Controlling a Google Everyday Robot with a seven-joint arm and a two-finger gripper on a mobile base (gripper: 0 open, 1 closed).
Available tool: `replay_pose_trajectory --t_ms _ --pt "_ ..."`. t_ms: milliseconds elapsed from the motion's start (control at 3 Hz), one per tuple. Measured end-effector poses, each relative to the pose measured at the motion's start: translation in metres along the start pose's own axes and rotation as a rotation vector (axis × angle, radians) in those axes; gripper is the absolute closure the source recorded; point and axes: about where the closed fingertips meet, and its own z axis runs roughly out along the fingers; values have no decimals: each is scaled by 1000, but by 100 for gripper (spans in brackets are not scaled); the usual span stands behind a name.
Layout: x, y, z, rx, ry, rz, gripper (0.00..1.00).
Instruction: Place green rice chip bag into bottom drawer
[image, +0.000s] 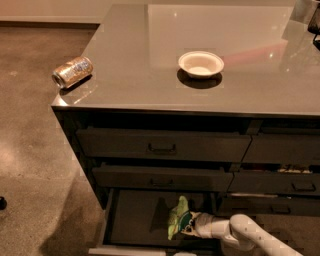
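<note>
The green rice chip bag (177, 219) is a light-green pouch with a dark round logo, held upright over the right part of the open bottom drawer (135, 220). My gripper (192, 224) reaches in from the lower right on a white arm and is opening at the bag's right side. The drawer is pulled out, with a dark flat floor and a pale front edge (130, 251). The bag's lower edge is close to the drawer floor; I cannot tell if it touches.
A white bowl (201, 63) sits on the grey counter top (150, 75). A shiny gold-silver can (72, 71) lies on the counter's left corner. Two closed drawers with bar handles (161, 148) are above the open one. Brown floor is to the left.
</note>
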Motion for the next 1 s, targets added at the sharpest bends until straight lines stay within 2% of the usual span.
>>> replay_pose_trajectory --t_ms 333,1000 --pt "10 -5 10 3 30 36 59" --pt "7 -3 14 -2 24 36 12"
